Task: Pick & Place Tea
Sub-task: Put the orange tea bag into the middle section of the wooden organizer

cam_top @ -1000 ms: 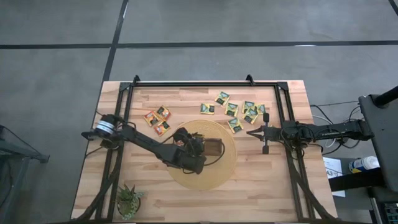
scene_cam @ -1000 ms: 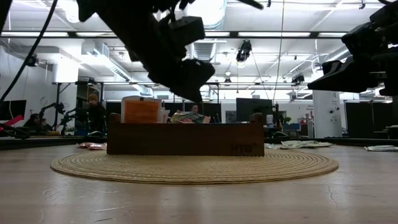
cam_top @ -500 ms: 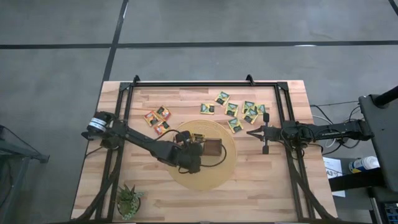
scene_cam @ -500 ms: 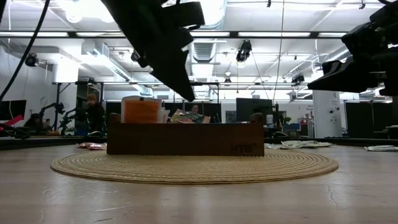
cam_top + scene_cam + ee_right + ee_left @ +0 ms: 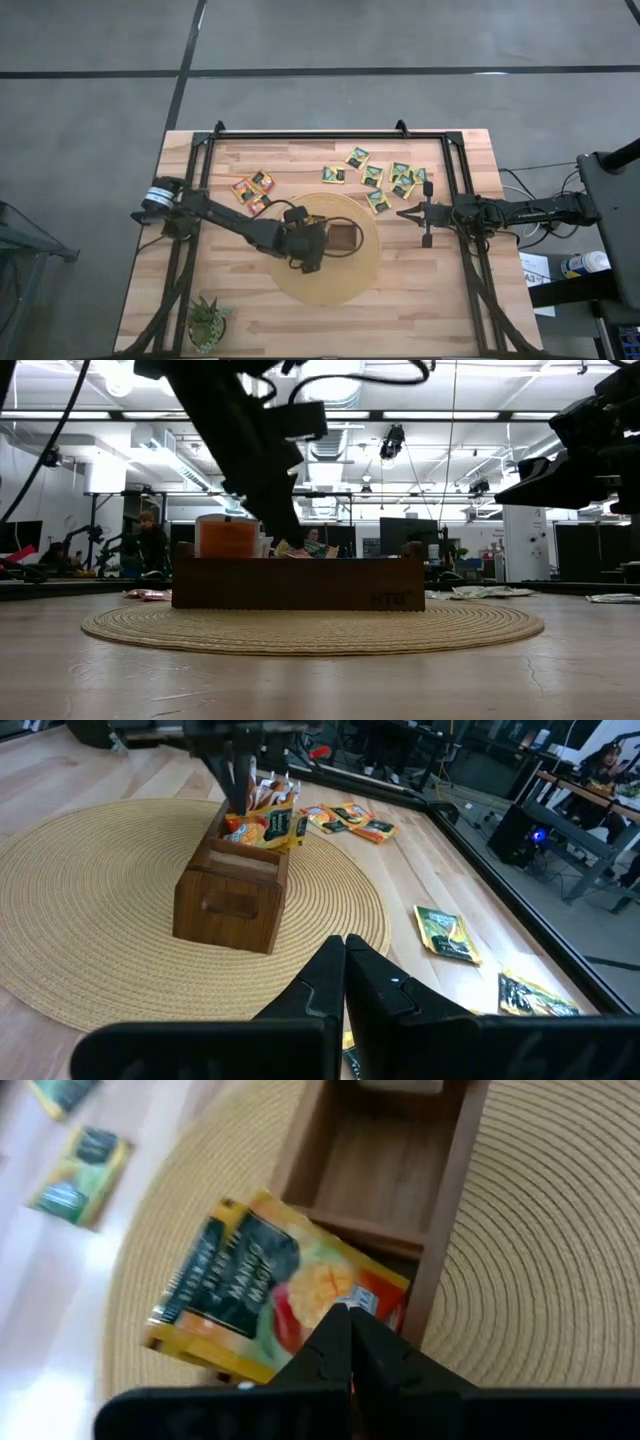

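Since a second ago, the left pincer [image 5: 307, 232] has been drawn back toward the left end of the long dark-brown wooden box [image 5: 333, 236] and its fingers, then spread, have been pressed together. In the left wrist view a flat orange-and-yellow tea sachet with a dark label [image 5: 262, 1285] is seen lying tilted over the box's end compartment, right at the closed fingertips [image 5: 345, 1325]; whether it is pinched cannot be told. The box is set near the middle of the round woven straw mat [image 5: 350, 280], which is laid at the centre of the pale wooden desk [image 5: 420, 310]. Three orange-and-red sachets [image 5: 251, 191] are left on the desk toward its far left corner, just off the mat. A scatter of green-and-yellow sachets [image 5: 385, 178] is spread near the far right corner. The right pincer [image 5: 426, 212], its fingers pressed together and empty, is held over the desk's right edge. A small green spiky plant [image 5: 207, 322] is placed at the near left corner.
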